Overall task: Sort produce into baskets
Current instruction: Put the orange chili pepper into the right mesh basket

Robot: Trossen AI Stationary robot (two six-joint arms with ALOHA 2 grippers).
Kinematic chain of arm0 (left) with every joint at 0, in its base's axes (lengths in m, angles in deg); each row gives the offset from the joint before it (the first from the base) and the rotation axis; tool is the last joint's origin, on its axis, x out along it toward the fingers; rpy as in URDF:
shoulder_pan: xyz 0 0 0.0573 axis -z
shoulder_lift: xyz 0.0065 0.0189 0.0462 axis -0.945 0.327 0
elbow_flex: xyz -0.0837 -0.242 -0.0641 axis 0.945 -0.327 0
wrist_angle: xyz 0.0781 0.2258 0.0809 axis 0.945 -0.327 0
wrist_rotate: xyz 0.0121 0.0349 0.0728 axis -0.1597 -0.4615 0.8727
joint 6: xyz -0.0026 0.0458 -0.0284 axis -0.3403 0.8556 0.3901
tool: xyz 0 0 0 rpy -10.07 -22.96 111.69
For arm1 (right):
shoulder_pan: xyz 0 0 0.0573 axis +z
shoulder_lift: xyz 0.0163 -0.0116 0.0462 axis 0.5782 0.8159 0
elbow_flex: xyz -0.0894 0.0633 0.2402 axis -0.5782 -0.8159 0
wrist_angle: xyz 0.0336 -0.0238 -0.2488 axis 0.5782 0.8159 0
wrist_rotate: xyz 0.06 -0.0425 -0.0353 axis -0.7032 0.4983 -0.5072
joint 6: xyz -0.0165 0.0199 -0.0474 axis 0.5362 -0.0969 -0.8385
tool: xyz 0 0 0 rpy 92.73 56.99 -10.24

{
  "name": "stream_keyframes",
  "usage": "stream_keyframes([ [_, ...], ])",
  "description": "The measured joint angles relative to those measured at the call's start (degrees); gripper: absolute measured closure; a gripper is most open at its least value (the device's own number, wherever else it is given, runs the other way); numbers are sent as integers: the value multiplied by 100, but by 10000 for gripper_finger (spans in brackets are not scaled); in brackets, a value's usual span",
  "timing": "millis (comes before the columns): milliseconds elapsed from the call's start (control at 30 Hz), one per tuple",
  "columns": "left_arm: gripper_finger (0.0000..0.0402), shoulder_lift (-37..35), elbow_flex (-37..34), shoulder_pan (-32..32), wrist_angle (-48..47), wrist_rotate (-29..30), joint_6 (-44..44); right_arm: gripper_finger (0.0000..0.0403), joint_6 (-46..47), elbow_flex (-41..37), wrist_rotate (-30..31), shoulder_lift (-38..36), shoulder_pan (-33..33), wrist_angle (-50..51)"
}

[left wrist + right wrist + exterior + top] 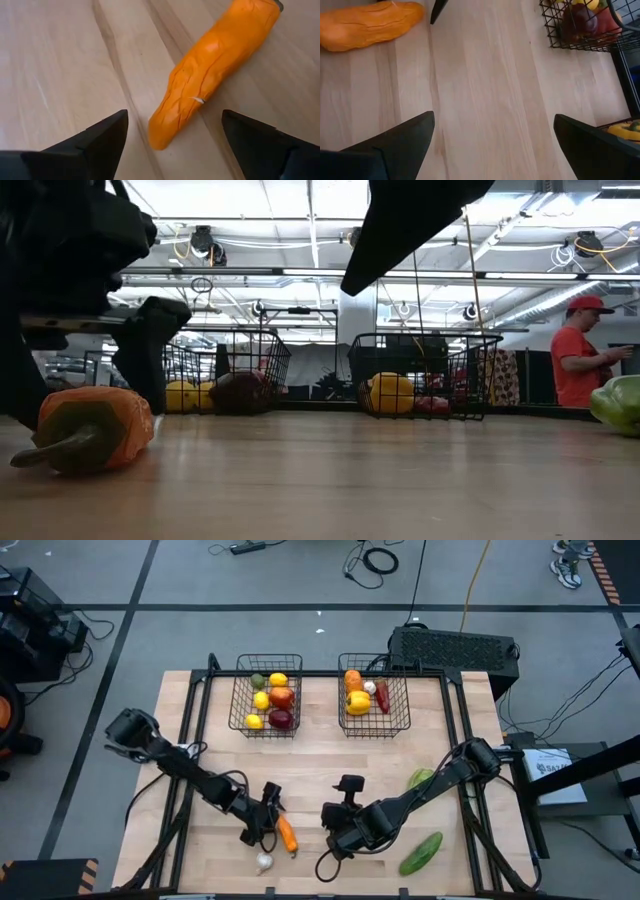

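Observation:
An orange carrot (287,834) lies flat on the wooden table near its front edge, its pointed tip toward the far side. My left gripper (268,808) is open and low over that tip. In the left wrist view the carrot's tip (161,137) lies between the two fingers of my left gripper (175,137), with a gap on each side. My right gripper (332,830) is open and empty just right of the carrot, over bare table (492,135). Two wire baskets stand at the far side: the left basket (268,705) holds lemons, apples and a lime; the right basket (373,705) holds a yellow pepper, a chilli and other pieces.
A white garlic (264,862) lies near the front edge by the carrot. A green cucumber (421,852) lies at the front right, and another green piece (420,778) lies farther back on the right. A person in a red shirt (578,360) stands beyond the table.

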Motion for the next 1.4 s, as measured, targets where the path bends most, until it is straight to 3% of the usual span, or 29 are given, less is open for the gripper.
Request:
stream_keyframes([
  [533, 207, 36, 4, -4, -27, 61, 339, 3, -20, 0, 0, 0, 0, -23],
  [767, 256, 36, 7, -4, -32, 114, 19, 3, -25, 0, 0, 0, 0, -22],
  [1033, 285, 36, 7, 1, -60, 127, -781, 3, -90, 0, 5, 0, 0, -42],
  [1400, 318, 34, 7, 0, 73, 84, -944, 3, -124, 0, 7, 0, 0, -106],
])
